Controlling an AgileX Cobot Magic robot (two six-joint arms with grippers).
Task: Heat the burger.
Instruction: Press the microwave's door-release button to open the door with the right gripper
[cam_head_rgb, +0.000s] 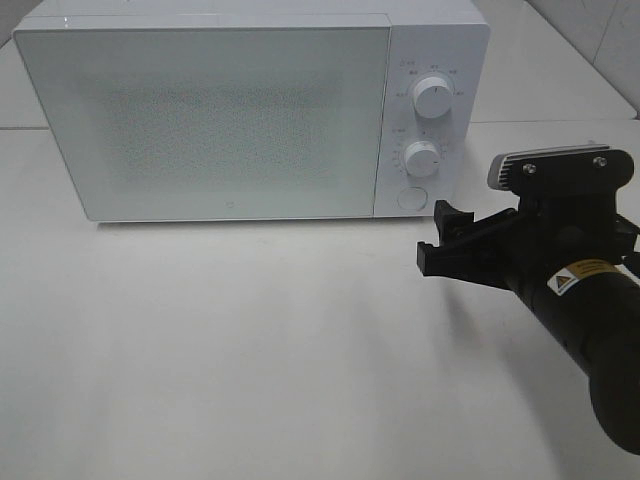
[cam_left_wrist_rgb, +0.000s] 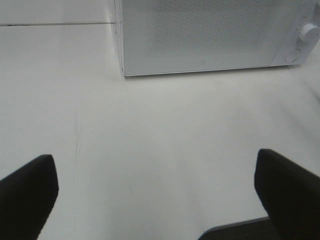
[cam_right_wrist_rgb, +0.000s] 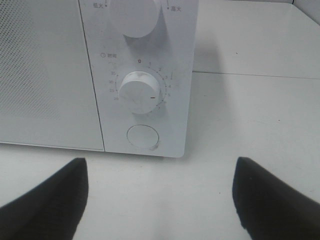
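From the high camera, the microwave stands at the back of the bench with its door shut flush; the burger shows nowhere, neither on the bench in front of the microwave nor beside it; whether it sits behind the frosted door I cannot tell. The right hand hovers low in front of the microwave's control panel, just out from the round button and below the lower dial; its arm comes in from the near right, sloping down, the fingers pointing at the panel; they are spread wide with nothing between them.

From the left wrist, the left hand hangs well back from the microwave's front left corner, aimed at bare bench; its fingers are spread as far as they go and grip nothing.

From the right wrist, the right hand's fingers frame the round button and the lower dial, whose dash points away from the top mark; no finger touches the panel.

As a judgement only: a burger is light, soft and stacked, so it squashes under a hard squeeze and its layers can slide apart; the safer hold is low across the sides with gentle pressure, kept level, or by whatever dish carries it, if there is one.
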